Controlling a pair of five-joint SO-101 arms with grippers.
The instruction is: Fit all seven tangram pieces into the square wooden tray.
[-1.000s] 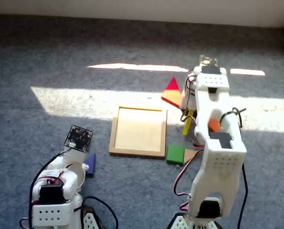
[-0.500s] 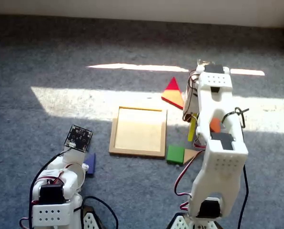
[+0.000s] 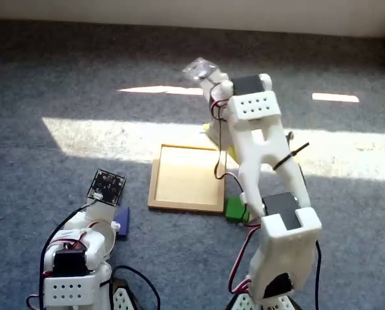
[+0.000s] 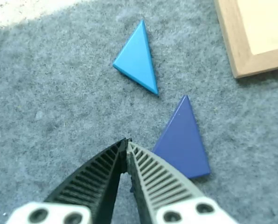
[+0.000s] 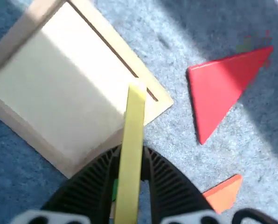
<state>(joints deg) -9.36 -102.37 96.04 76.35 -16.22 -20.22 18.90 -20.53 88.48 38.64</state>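
Observation:
My right gripper [image 5: 129, 154] is shut on a long yellow piece [image 5: 133, 121], held on edge above the far right corner of the square wooden tray [image 5: 27, 130]. From above, the right arm [image 3: 254, 129] stretches over that corner of the tray [image 3: 186, 206], which holds no pieces. A red triangle [image 5: 223, 84] and an orange parallelogram [image 5: 224, 192] lie on the carpet beside the tray. A green square [image 3: 234, 208] sits at its near right corner. My left gripper [image 4: 126, 142] is shut and holds nothing, just beside a dark blue triangle [image 4: 183, 140], with a light blue triangle [image 4: 136, 58] further on.
Grey carpet covers the floor, with bright sun stripes across its far half. The left arm [image 3: 76, 258] sits folded at the near left, with the dark blue triangle [image 3: 122, 221] next to it. The tray's corner [image 4: 227, 37] lies close to the blue pieces.
The right arm has swung left from beside the tray to over its far right corner, carrying the yellow piece. It now covers the red triangle and orange parallelogram from above. The left arm has not moved.

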